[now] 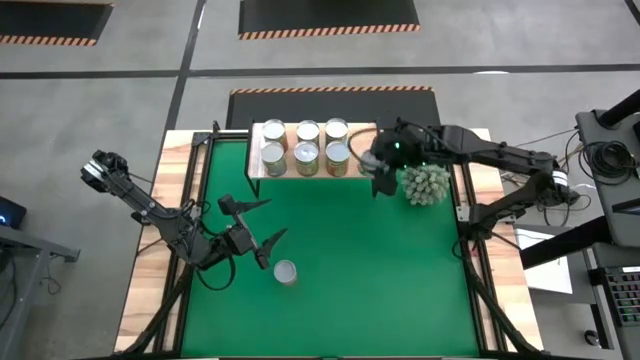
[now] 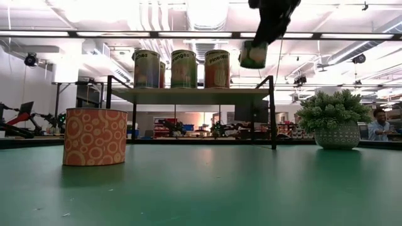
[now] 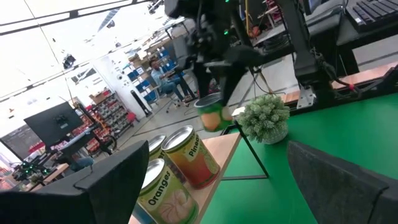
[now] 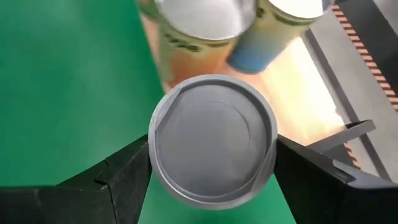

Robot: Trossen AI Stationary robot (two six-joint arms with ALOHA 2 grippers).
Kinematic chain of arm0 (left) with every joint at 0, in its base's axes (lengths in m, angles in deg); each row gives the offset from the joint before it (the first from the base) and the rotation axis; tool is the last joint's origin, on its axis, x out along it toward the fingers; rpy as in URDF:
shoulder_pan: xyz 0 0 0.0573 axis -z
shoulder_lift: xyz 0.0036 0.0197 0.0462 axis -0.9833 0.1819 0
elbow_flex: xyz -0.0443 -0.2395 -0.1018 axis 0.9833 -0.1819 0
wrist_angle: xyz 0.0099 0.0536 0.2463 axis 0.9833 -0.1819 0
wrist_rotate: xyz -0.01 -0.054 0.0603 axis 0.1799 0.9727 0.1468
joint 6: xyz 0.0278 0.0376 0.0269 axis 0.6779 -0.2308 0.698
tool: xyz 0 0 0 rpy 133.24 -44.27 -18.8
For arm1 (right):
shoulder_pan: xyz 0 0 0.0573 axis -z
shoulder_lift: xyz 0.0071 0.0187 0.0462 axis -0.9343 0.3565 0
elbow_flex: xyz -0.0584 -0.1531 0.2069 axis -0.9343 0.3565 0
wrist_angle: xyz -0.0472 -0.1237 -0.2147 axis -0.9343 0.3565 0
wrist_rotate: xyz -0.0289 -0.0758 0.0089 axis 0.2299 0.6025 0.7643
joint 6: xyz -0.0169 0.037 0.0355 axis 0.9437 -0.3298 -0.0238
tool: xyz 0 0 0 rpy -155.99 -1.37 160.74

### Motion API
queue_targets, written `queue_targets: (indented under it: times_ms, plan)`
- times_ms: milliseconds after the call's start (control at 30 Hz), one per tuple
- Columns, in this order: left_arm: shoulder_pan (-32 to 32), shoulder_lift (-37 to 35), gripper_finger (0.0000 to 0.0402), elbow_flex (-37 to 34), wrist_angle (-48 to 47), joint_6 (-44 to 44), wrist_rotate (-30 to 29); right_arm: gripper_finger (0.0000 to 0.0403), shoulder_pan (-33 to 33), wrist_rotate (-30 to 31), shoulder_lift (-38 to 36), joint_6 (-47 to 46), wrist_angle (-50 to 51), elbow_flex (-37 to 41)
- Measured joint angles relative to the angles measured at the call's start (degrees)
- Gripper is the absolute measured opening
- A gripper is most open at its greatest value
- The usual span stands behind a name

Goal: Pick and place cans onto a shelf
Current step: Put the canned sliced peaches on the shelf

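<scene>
Above shelf (image 1: 362,128) end: right gripper (image 4: 211,163) clamped on can (image 4: 213,147).
Left gripper (image 1: 255,227) spread wide, empty; lone can (image 1: 285,272) just beside.

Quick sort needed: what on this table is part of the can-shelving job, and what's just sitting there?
Job:
- six cans standing on the shelf
- held can, gripped by the right gripper over the shelf's end
- loose can on the green mat, near the open left gripper

Lying about:
- spiky potted plant
- a person in the room beyond
</scene>
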Motion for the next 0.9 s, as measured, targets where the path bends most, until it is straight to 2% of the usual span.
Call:
queue_targets:
  times_ms: [267, 433, 900]
  plan:
    - [0.0, 0.0, 0.0362, 0.0, 0.0, 1.0, 0.0, 0.0288, 9.4, -5.6, 3.1, 5.2, -3.2, 0.0]
    - [0.0, 0.0, 0.0362, 0.0, 0.0, 1.5, 0.0, 0.0288, 13.2, -6.8, 5.9, 7.8, -5.2, 0.0]
    - [0.0, 0.0, 0.0362, 0.0, 0.0, 3.5, 0.0, 0.0294, 16.1, -6.9, 9.5, 11.6, -8.4, 0.0]
